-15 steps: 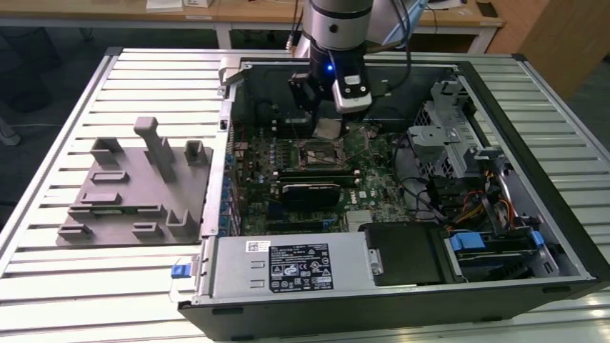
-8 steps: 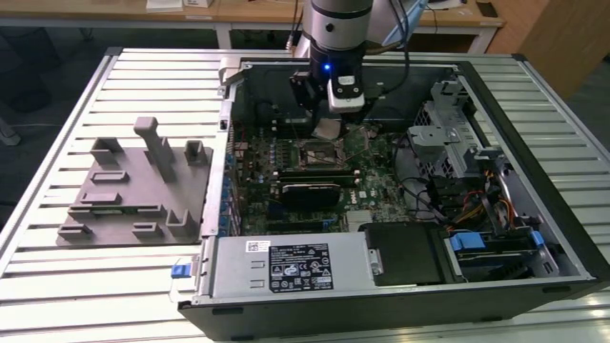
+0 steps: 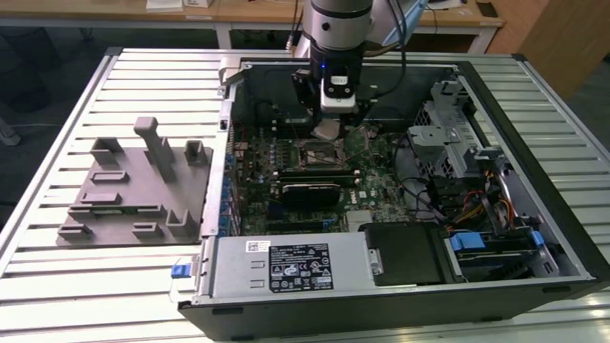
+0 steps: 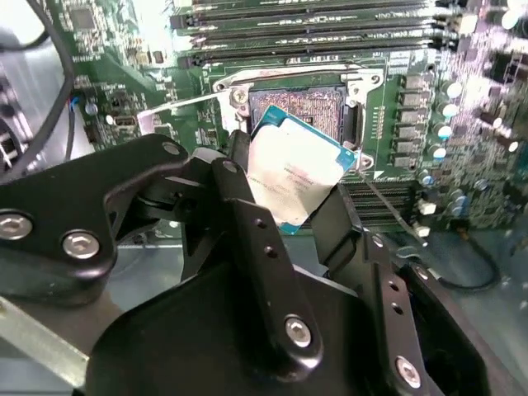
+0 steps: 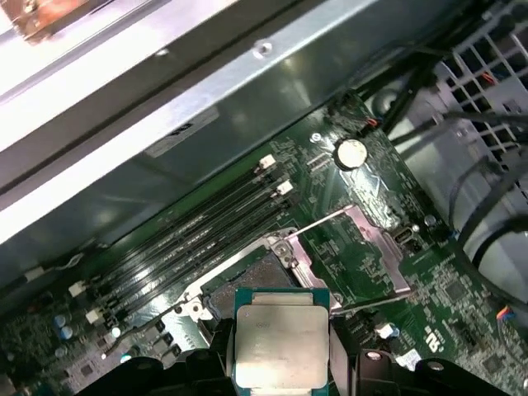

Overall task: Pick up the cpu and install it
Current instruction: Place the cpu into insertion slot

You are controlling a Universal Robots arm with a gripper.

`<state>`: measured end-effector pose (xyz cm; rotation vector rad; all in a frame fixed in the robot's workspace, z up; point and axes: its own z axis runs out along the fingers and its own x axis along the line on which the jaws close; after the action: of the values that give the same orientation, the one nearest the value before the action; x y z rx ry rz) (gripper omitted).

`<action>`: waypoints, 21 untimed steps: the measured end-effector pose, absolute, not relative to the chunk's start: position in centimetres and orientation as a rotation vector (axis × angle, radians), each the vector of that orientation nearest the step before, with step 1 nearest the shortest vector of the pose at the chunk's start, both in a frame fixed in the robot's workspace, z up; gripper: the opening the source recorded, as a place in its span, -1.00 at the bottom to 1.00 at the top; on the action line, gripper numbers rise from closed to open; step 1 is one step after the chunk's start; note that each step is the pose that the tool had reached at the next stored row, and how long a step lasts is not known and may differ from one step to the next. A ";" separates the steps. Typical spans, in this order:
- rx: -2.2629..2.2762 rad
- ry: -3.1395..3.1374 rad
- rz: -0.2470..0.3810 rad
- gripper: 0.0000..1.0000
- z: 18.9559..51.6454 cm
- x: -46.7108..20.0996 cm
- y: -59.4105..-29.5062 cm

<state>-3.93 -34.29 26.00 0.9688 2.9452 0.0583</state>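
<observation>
Just above the open socket [image 4: 307, 102], beside the memory slots [image 4: 313, 33], the tool [image 4: 285, 202] pinches the cpu [image 4: 299, 161] by two opposite edges, closed firmly on it. The cpu looks tilted; lowered so, one corner could land first and bend socket pins.

Lit unevenly in the exterior view: bright on the worktop [image 3: 57, 300], shadowed inside the computer case [image 3: 381, 314]. In the second wrist view, washed out by glare at the cpu [image 4: 293, 177] and motherboard [image 4: 487, 91] edges; softly blurred up close.
</observation>
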 end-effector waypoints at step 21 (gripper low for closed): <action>1.497 2.708 0.045 0.08 25.9 -3.9 -34.3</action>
<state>-3.93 -34.29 25.89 1.4967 2.7084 0.0455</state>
